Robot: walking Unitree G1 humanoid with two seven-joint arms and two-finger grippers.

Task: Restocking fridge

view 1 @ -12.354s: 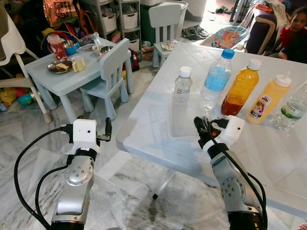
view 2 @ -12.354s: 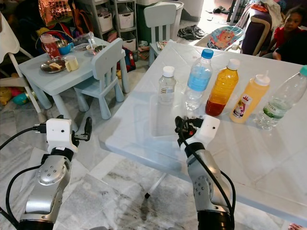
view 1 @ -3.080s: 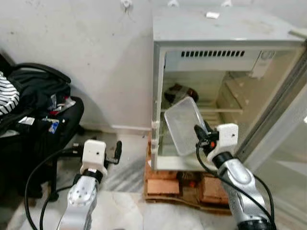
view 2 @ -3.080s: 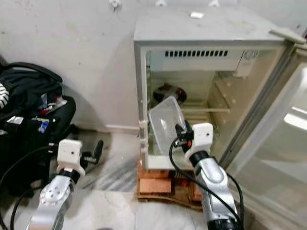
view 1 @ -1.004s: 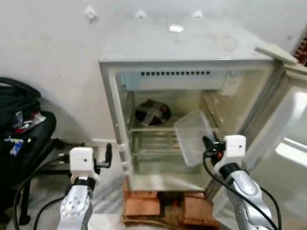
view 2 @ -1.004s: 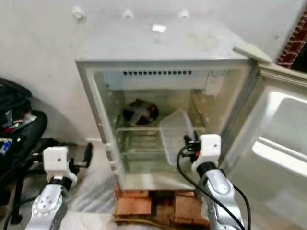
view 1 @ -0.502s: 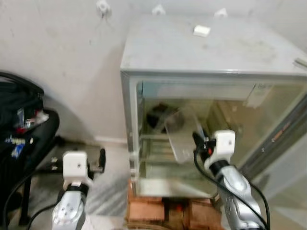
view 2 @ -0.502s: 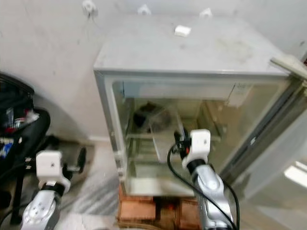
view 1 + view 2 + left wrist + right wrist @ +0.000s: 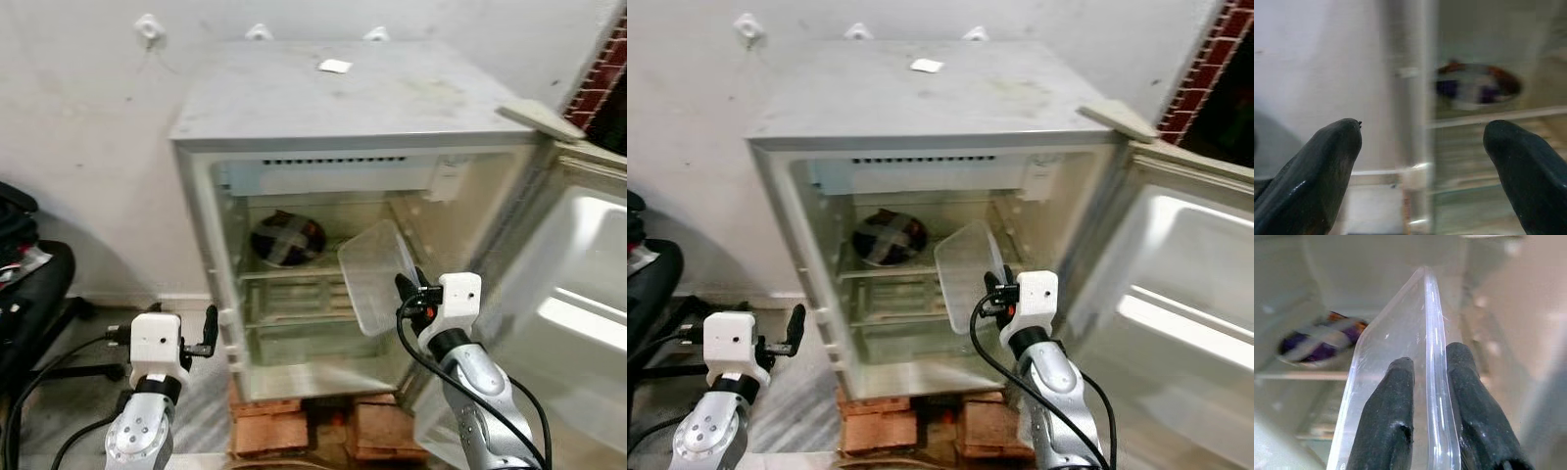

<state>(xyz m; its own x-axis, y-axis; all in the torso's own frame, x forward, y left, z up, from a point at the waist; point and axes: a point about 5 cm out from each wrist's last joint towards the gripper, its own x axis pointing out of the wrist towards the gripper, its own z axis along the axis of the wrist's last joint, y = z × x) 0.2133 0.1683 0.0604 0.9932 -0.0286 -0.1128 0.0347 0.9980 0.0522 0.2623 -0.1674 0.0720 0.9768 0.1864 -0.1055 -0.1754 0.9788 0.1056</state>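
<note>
Right now one small fridge [image 9: 353, 108] is standing on bricks [image 9: 294, 426] with its door [image 9: 563, 323] swung wide, and everything else is being placed against it. Inside it one covered round dish [image 9: 286, 238] is sitting on the upper wire shelf [image 9: 294, 274], toward the hinge-free wall; one clear plastic container [image 9: 377, 276] is hanging tilted on edge in front of the fridge's opening, at shelf height and toward the door side. One small white scrap [image 9: 334, 66] is lying on the fridge's top. Two grippers are showing: the right gripper [image 9: 411, 292] is pinching the container's rim just outside the opening, while the left gripper [image 9: 209, 331] is hovering beside the fridge's outer wall, touching nothing. From the head views the whole cabinet, door and bricks are being shown, but the pinch itself is looking tiny; the right wrist view is making it plain, with one black finger [image 9: 1388, 416] pressing each face of the thin clear wall, nearly closed upon it. Likewise the left wrist view is showing its two fingertips [image 9: 1327, 161] spread wide apart, framing the fridge's front edge and the blurred dish beyond.
</note>
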